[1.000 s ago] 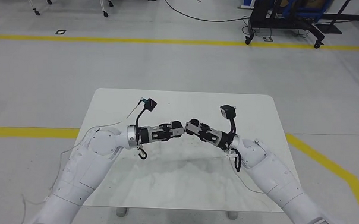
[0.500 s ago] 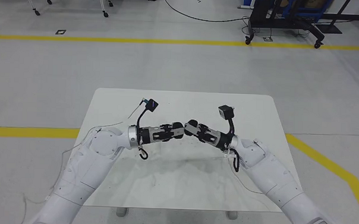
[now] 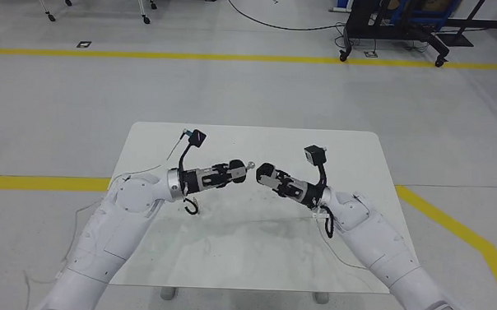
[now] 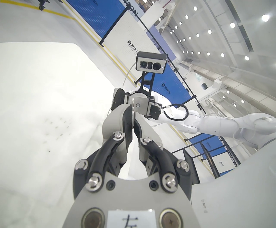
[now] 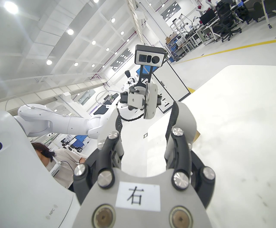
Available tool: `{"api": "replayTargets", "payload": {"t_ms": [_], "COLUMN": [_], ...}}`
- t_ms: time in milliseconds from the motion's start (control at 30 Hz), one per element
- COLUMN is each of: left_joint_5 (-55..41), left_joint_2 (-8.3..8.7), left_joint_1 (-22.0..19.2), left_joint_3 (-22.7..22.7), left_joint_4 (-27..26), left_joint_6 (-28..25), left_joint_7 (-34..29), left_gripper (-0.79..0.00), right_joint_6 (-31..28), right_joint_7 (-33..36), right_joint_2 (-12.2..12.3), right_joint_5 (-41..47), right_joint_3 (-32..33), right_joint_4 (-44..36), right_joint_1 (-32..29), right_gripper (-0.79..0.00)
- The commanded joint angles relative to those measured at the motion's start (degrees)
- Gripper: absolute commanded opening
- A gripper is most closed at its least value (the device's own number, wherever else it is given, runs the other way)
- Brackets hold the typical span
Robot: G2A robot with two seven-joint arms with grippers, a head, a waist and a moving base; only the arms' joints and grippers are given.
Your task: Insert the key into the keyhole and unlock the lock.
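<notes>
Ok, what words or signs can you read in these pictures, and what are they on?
"左", partly cut off by the picture's edge: left label at the base of the left gripper.
"右": right label at the base of the right gripper.
A maker's name repeated on the wall panels: a brand, not read out.
Floor marker: too small to read.

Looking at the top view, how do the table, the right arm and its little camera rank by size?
1. table
2. right arm
3. camera
The arm is nearer the lens, yet the order is clear.
</notes>
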Motion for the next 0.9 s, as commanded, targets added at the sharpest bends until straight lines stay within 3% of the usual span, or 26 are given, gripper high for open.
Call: {"api": "replayTargets", "payload": {"t_ms": [0, 200, 633, 767, 867], "left_joint_5": [-0.43, 0.28, 6.68, 6.67, 6.58], "left_joint_2": [0.36, 1.34, 1.73, 1.75, 1.83], "left_joint_1": [-0.28, -3.08, -3.08, -3.29, -3.60], "left_joint_3": [-0.43, -0.74, 2.35, 2.95, 3.16], "left_joint_4": [-0.20, -0.45, -3.70, -3.24, -2.81], "left_joint_6": [0.88, 4.29, 4.85, 4.56, 4.37], "left_joint_7": [-3.52, -15.08, -16.04, -15.69, -15.83], "left_gripper": [-0.785, -0.785, -0.785, -0.785, -0.785], "right_joint_6": [-0.35, 0.96, 4.20, 4.01, 3.81], "right_joint_7": [0.54, 5.06, 11.53, 12.01, 12.62], "right_joint_2": [0.13, 0.39, -0.26, -0.47, -0.54], "right_joint_5": [0.53, 0.59, 2.19, 2.65, 2.86], "right_joint_3": [0.39, 0.00, -2.85, -3.17, -3.34], "right_joint_4": [0.17, 0.35, 1.35, 1.96, 2.19], "right_joint_1": [-0.10, 0.20, 2.16, 2.54, 2.65], "right_gripper": [-0.385, -0.409, -0.459, -0.533, -0.650]}}
